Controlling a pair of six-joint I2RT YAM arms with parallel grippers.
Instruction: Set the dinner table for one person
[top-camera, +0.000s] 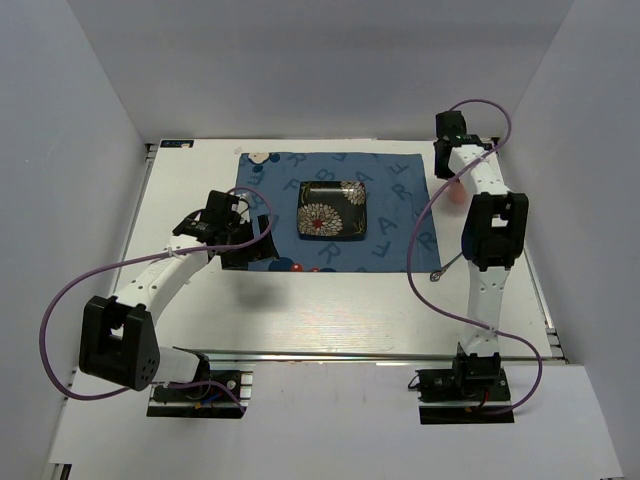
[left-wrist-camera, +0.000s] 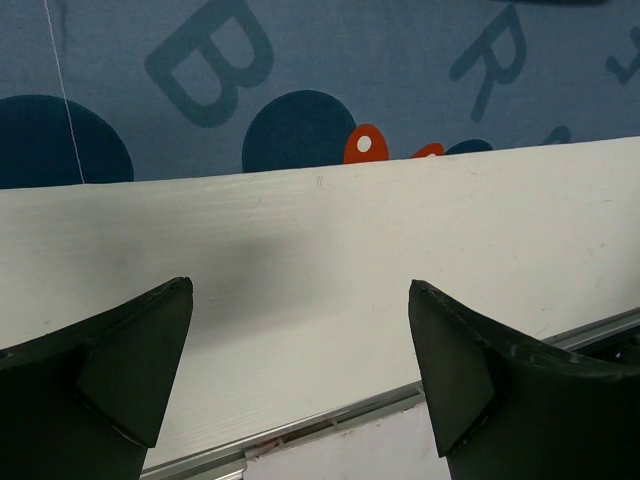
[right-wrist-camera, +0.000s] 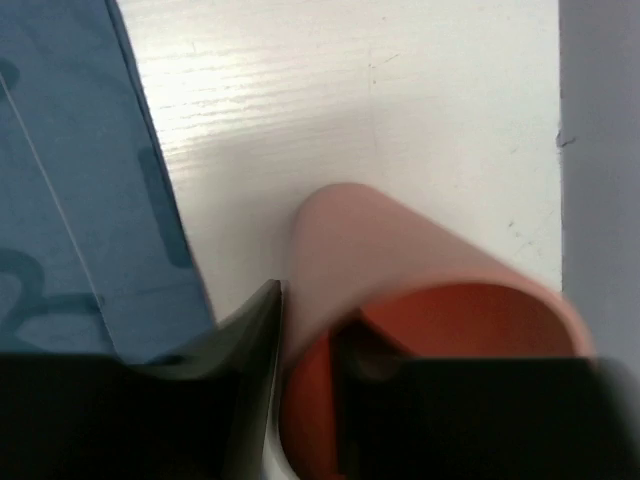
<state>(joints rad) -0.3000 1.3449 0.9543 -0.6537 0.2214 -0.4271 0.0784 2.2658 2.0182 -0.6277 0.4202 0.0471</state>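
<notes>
The white dinner table (top-camera: 340, 310) carries a blue letter-printed mat (top-camera: 400, 215) with a black floral box-shaped dish (top-camera: 333, 210) on it. My right gripper (right-wrist-camera: 305, 345) is shut on the wall of a pink cup (right-wrist-camera: 400, 260), one finger inside and one outside; the cup (top-camera: 457, 192) stands on the table just right of the mat. My left gripper (left-wrist-camera: 300, 370) is open and empty, above bare table near the mat's front-left corner (top-camera: 245, 245).
A metal rail (top-camera: 350, 352) runs along the table's near edge. Grey walls enclose the left, back and right sides. Purple cables loop from both arms, one (top-camera: 435, 275) resting near the mat's front-right corner.
</notes>
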